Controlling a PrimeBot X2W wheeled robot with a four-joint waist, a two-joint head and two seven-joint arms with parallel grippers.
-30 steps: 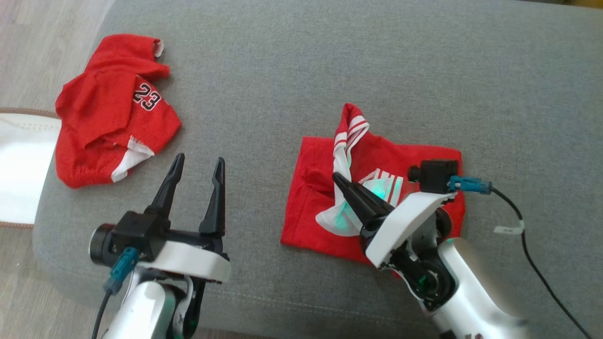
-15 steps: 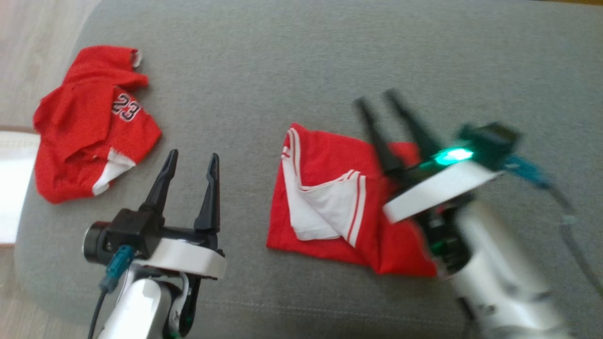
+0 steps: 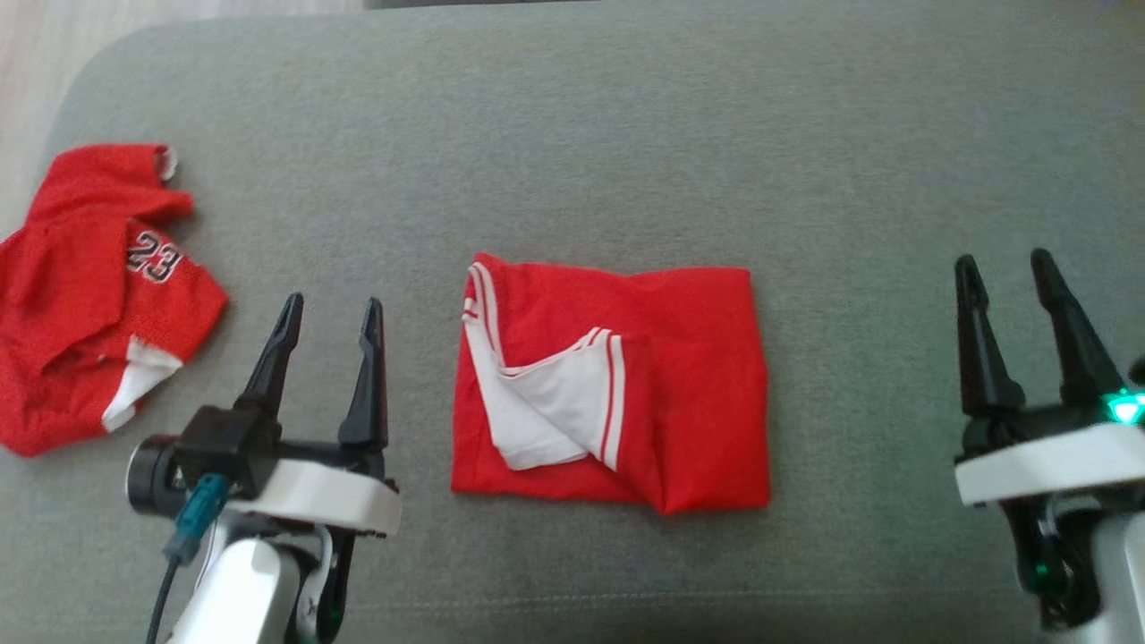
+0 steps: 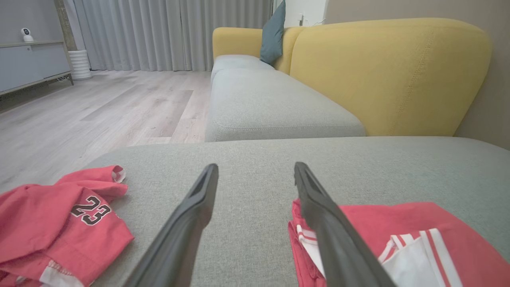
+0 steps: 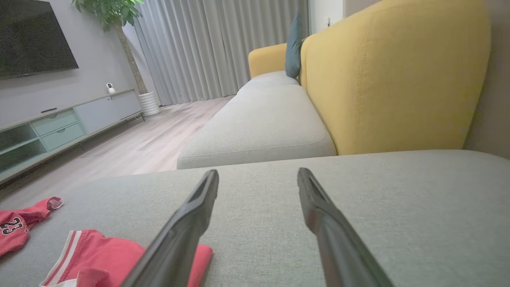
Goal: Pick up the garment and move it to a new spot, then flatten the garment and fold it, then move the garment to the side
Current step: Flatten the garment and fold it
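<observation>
The garment (image 3: pixel 680 358), red shorts with white stripes, lies folded in a rough rectangle in the middle of the grey cushion (image 3: pixel 572 134), a white-lined flap turned up on its left half. My left gripper (image 3: pixel 333 302) stands open just left of it, touching nothing. In the left wrist view the garment (image 4: pixel 398 223) sits under and right of the right finger of my left gripper (image 4: pixel 255 167). My right gripper (image 3: pixel 1002 259) is open and empty, well to the right of the cloth. The right wrist view has the garment (image 5: pixel 107 255) at the lower left of my right gripper (image 5: pixel 258 172).
A crumpled red jersey (image 3: pixel 80 295) numbered 23 lies at the cushion's left edge, also in the left wrist view (image 4: pixel 51 223). Wooden floor (image 3: pixel 27 54) lies beyond that edge. A yellow sofa back (image 4: pixel 390 75) rises behind the cushions.
My right gripper has opened, let go of the garment and drawn away to the right. The garment now lies folded flat. The head camera has also shifted.
</observation>
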